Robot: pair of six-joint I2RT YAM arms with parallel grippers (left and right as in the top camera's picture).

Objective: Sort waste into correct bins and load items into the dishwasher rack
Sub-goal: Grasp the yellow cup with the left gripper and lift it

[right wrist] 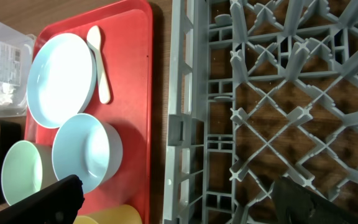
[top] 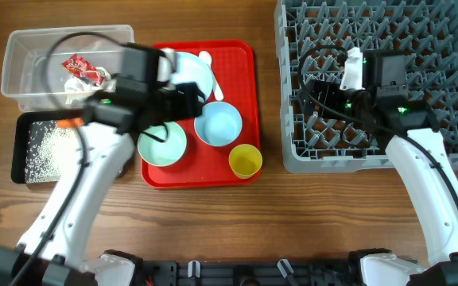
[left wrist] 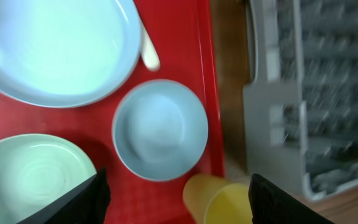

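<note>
Over the grey rack (top: 324,161) on the right, our right arm reaches forward, claw (right wrist: 179,194) spread wide, empty. Our left arm leans across the red tray (top: 245,79), claw (left wrist: 179,194) wide too, gripping nothing. On the tray we see the plate (top: 196,71), blue bowl (top: 218,125), green bowl (top: 162,144) and yellow cup (top: 245,161). The white spoon (right wrist: 99,65) lies just beside the plate, long axis front-to-back, scoop end far.

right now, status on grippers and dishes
Left gripper open, empty, over red tray. Right gripper open, empty, over rack. Plate, blue bowl, green bowl, cup, spoon on tray. Nothing blocking.
</note>
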